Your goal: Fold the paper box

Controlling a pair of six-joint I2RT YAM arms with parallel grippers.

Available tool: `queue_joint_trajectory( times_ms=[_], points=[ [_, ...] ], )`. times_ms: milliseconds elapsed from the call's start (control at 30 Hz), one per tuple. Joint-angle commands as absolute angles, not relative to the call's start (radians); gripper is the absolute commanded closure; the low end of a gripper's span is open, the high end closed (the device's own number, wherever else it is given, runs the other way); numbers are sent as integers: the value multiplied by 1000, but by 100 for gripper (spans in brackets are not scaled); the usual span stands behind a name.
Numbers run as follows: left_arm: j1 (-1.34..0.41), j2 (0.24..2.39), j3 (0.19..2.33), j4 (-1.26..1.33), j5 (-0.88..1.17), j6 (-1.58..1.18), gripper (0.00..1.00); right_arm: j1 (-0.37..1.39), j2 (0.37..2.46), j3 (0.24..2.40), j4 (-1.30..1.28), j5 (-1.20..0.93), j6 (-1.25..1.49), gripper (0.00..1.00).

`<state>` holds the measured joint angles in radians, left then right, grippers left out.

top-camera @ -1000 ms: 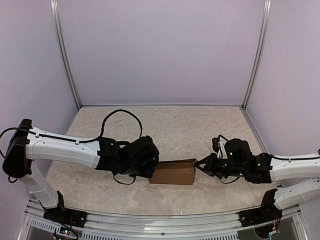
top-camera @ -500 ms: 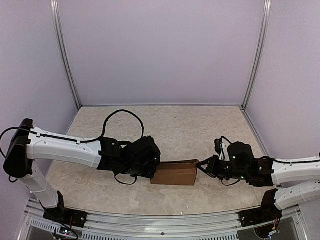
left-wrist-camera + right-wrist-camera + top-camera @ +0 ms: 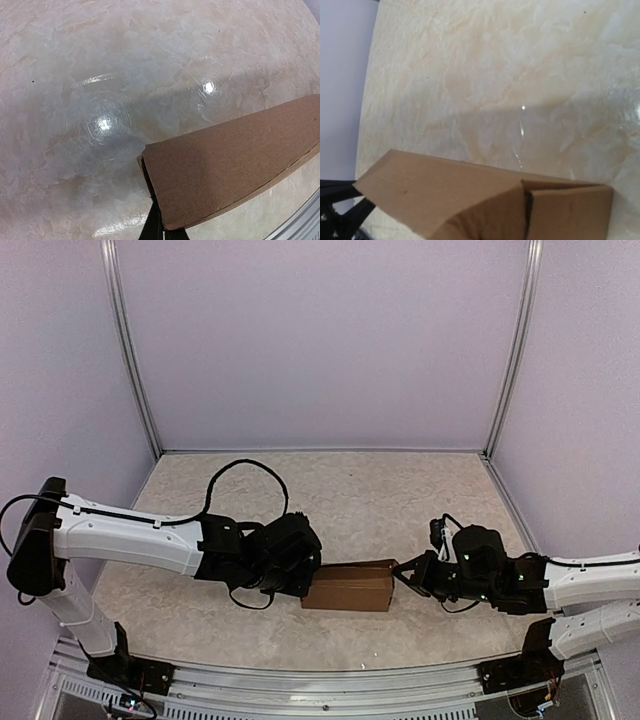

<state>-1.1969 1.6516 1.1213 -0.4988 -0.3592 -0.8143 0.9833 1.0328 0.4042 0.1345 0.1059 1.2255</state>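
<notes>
Both arms have crept slightly toward the right-hand side over the last second, and the paper box (image 3: 348, 588) has nudged along with them (barely, by my eye).

From overhead, the box lies on the table (image 3: 350, 490), pinned lengthwise between the two grippers. The left gripper (image 3: 302, 585) is clenched on nothing, its tip hidden under the wrist at the box's near end. The right gripper (image 3: 401, 574) is pinched to a point, also empty, touching the opposite end. The danger I see is squeeze: if either arm pushes harder, the cardboard could buckle or hop up from between them.

On the left wrist camera, the left gripper (image 3: 156, 222) shows as a closed dark wedge meeting the corner of the box (image 3: 235, 155), just ahead of its tip. Contact that narrow could slip past the edge and shove the box sideways.

On the right wrist camera, my own fingers are out of shot. The box (image 3: 440, 192) sits directly ahead, its end flaps (image 3: 567, 210) meeting at a visible seam, and the left gripper (image 3: 340, 212) shows dark beyond the far end. I judge that seam unsecured; a poke off-centre could spring the flaps or dent the end.
</notes>
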Motion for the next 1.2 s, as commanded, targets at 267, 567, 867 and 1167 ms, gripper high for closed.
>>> queue_joint_trajectory(
  times_ms=[267,567,867,1167],
  points=[
    [-1198,1680,1102,-611,-339,-816,100,1026,1034,421,39,275,1302,100],
    [-1198,1680,1100,-606,-337,-820,100,1067,1082,389,56,318,1317,100],
    [-1198,1674,1095,-606,-340,-825,100,1120,1073,330,-10,388,1347,100],
    [-1198,1666,1084,-595,-344,-835,100,1137,1018,286,-82,410,1368,100]
  ],
)
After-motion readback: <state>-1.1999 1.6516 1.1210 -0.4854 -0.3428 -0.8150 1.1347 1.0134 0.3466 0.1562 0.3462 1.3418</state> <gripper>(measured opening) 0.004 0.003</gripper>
